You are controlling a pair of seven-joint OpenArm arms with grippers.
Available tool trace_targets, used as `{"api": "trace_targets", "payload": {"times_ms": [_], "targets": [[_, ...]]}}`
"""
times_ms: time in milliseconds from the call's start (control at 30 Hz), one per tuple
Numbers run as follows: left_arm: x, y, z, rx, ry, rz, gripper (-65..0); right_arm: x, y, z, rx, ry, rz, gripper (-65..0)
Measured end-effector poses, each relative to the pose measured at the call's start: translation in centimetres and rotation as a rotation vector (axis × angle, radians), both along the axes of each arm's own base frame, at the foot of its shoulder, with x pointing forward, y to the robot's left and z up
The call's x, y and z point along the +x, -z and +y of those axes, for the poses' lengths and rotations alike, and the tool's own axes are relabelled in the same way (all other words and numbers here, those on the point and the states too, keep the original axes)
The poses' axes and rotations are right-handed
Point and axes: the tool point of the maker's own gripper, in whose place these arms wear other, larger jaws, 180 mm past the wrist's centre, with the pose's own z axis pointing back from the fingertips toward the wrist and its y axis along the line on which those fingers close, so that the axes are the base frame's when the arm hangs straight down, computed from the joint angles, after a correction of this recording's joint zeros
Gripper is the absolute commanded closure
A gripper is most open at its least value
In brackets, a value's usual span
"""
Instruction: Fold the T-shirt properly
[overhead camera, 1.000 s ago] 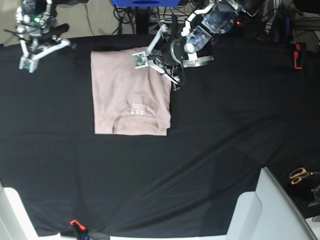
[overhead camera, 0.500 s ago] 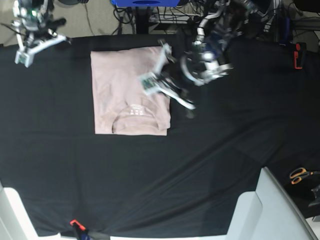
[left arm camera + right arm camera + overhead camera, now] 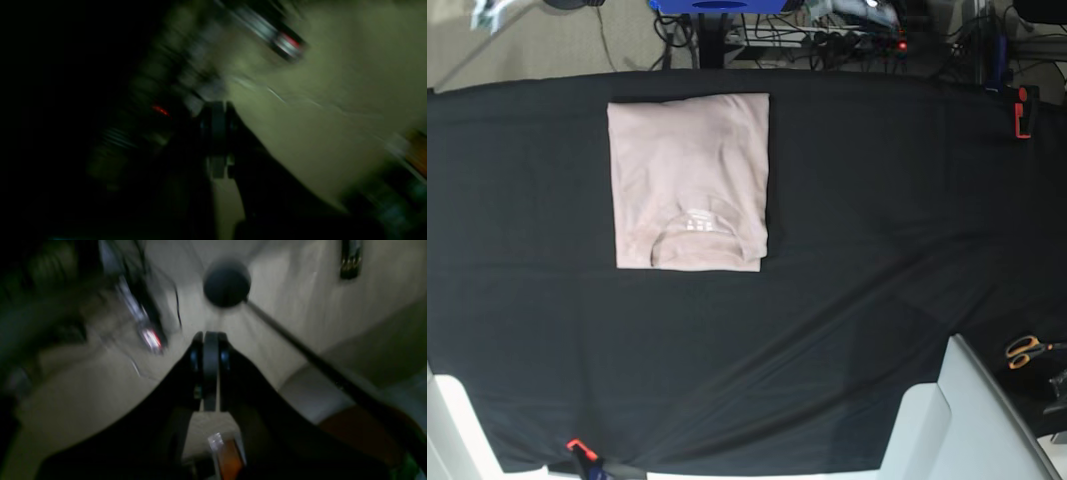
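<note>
Both arms have cleared out of the base view since half a second ago: the left one was hanging over the right edge of the T-shirt [image 3: 689,180], the right one sat at the far left corner of the table, and now only a blurred white scrap shows at the top-left corner (probably the right arm's tip, too smeared to be sure) and another at the top edge, right of centre.

The left gripper [image 3: 216,140] shows in its wrist view with jaws pressed together, nothing between them, camera swinging past floor and cables. The right gripper [image 3: 210,373] is the same: jaws closed on each other, empty, pointed at pale floor and a dark round foot.

The shirt lies alone on the black tablecloth [image 3: 877,250], upper left of centre, near the far table edge. It is a neat rectangle, sleeves tucked away, neck opening with its white label [image 3: 697,219] near the lower edge, sides roughly straight. No cloth has shifted between frames.

Judgement: folding looks finished and the arms are retreating to rest. Orange-handled scissors [image 3: 1027,350] lie off at the right, untouched.
</note>
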Motion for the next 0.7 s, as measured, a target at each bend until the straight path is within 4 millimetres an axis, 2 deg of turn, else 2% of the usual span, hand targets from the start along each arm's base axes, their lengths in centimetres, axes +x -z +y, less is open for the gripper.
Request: {"api": "trace_targets", "payload": {"times_ms": [67, 100, 200, 233, 300, 367, 433, 500, 533, 633, 700], "targets": [[-2.5, 2.4, -0.8, -0.052, -0.069, 0.070, 0.0, -2.0, 3.6, 1.0, 0.042, -0.089, 0.087, 0.0], [-2.7, 3.9, -1.3, -0.076, -0.132, 0.072, 0.0, -2.9, 5.5, 1.8, 0.068, -0.133, 0.145, 0.0], [-4.1, 9.1, -0.9, -0.077, -0.287, 0.099, 0.0, -4.5, 10.3, 4.7, 0.137, -0.302, 0.269, 0.0], [-4.9, 10.8, -0.2, -0.038, -0.316, 0.115, 0.0, -5.4, 11.4, 4.8, 0.127, -0.352, 0.319, 0.0], [-4.9, 14.1, 1.4, 0.008, -0.400, 0.131, 0.0, -5.2, 13.4, 4.5, 0.105, -0.480, 0.351, 0.0], [-4.2, 16.2, 2.6, 0.011, -0.477, 0.120, 0.0, -5.0, 14.9, 3.2, 0.054, -0.624, 0.365, -0.2], [-2.2, 16.8, 3.5, -0.016, -0.574, 0.069, 0.0, -4.1, 15.7, 2.6, 0.027, -0.747, 0.304, -0.2], [2.7, 16.5, 3.7, -0.090, -0.586, -0.095, 0.0, -3.1, 16.1, 3.0, 0.031, -0.804, 0.247, -0.2], [4.6, 16.4, 4.0, -0.099, -0.601, -0.159, 0.0, -1.7, 16.2, 3.7, 0.036, -0.811, 0.167, -0.2], [5.7, 16.7, 4.7, -0.042, -0.572, -0.174, 0.0, 0.6, 16.4, 4.8, 0.037, -0.722, 0.072, -0.2], [4.1, 17.0, 4.8, -0.014, -0.552, -0.128, 0.0, 1.5, 16.4, 4.5, 0.020, -0.604, 0.037, -0.2]]}}
